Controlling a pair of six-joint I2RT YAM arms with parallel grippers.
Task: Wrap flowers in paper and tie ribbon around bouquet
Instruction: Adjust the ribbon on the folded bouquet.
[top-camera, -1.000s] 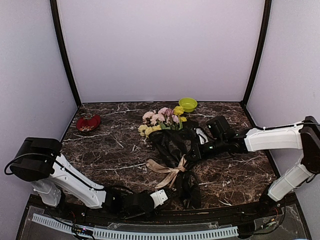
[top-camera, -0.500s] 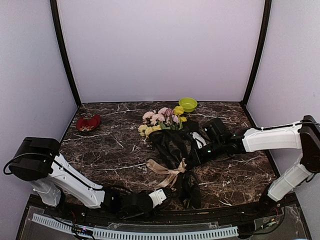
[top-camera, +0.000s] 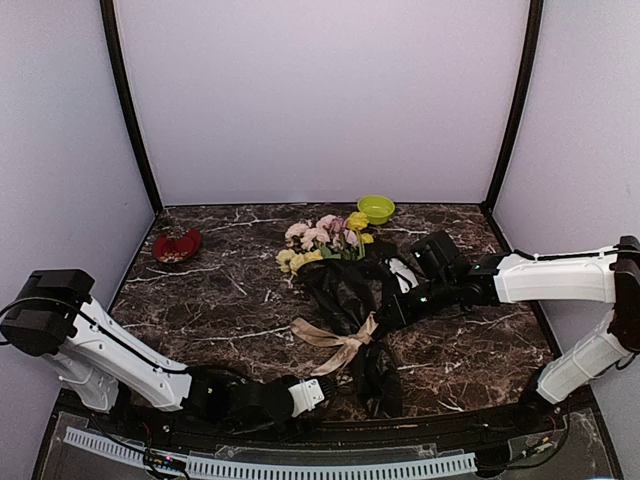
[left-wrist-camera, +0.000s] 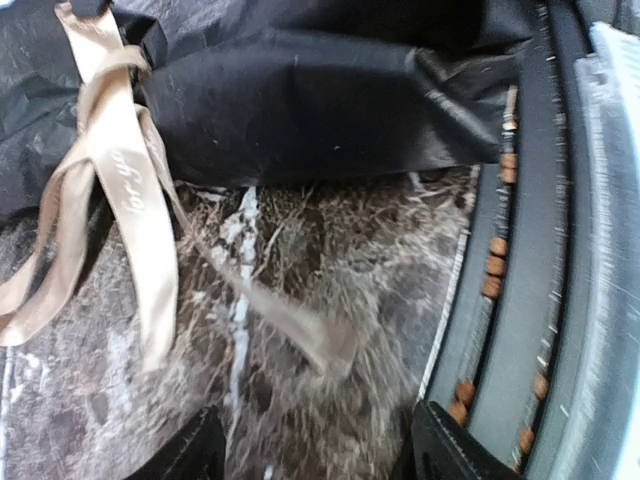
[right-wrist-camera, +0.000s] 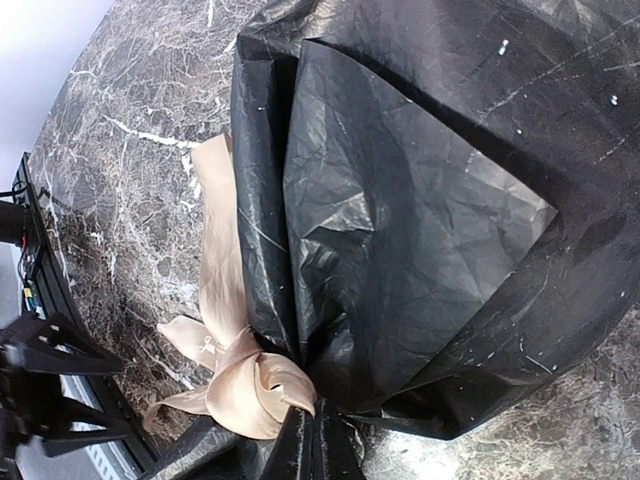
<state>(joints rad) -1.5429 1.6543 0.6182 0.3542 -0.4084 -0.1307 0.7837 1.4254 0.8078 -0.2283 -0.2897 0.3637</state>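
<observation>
Left tool (left-wrist-camera: 320, 452) is seen apart near tied beige flat ribbon (left-wrist-camera: 130, 190); right tool (right-wrist-camera: 315, 445) is closed against black crinkly-paper bouquet (right-wrist-camera: 400, 200).

A desk (top-camera: 220, 300) of dark brown marble is veined with thin, irregular white lines. On it, the flowers (top-camera: 325, 240) are pale pink and soft yellow, with a little green among them. The paper (top-camera: 345, 285) around them is black and slightly glossy, its crinkles catching grey highlights. The ribbon (top-camera: 335, 342) is flat beige-tan with a light sheen; the left wrist view shows faint pale lettering printed along one strand. At the back of the desk sit a lime-green bowl (top-camera: 376, 209) and a red dish (top-camera: 177, 246). The left arm (top-camera: 120, 350) and right arm (top-camera: 550, 275) are white with black joints. The walls (top-camera: 320, 100) are plain pale lilac, divided by black corner posts (top-camera: 130, 110).
</observation>
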